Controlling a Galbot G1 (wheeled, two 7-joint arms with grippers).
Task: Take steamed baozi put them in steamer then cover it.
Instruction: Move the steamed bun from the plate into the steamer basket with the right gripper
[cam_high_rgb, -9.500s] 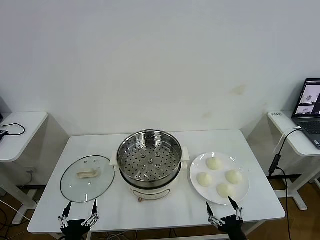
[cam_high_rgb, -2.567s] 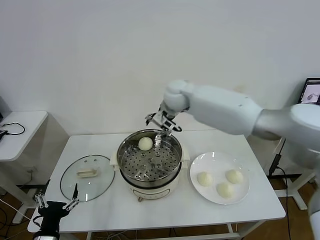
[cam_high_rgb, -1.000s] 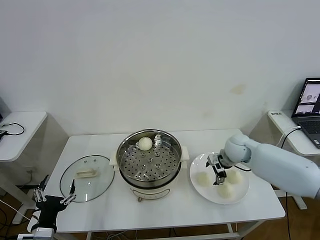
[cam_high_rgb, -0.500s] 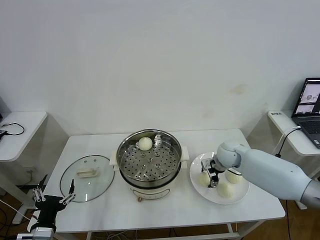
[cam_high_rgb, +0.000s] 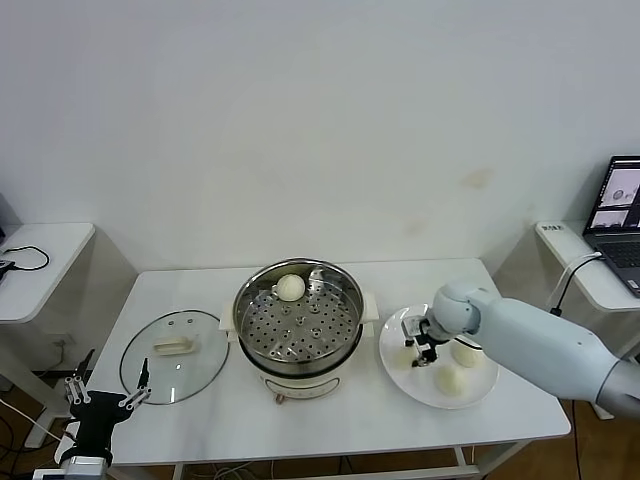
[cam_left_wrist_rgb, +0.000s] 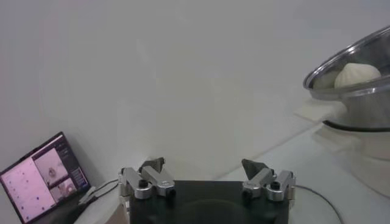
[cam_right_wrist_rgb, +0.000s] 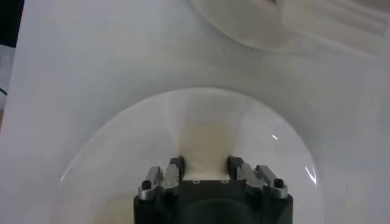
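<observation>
White table (cam_high_rgb: 330, 410) — right tool (cam_high_rgb: 417, 343) pinching baozi (cam_right_wrist_rgb: 205, 146) on plate (cam_high_rgb: 478, 393); left tool (cam_high_rgb: 105, 397) spread.

Right arm (cam_high_rgb: 530, 340): smooth glossy white shell, rounded joint housing | right gripper (cam_right_wrist_rgb: 205, 167): black body, silver finger mounts, black screws | left gripper (cam_left_wrist_rgb: 204, 176): black body, silver mounts, dark pointed fingertips, black screws

Shiny metal, clear glass, matt dough

You see a polished steel steamer (cam_high_rgb: 299, 318) with a perforated tray, a glossy glass lid (cam_high_rgb: 174, 356) at left, smooth matt buns (cam_high_rgb: 450, 380) on a glossy white plate (cam_high_rgb: 420, 388), all on a smooth white table (cam_high_rgb: 330, 420).
</observation>
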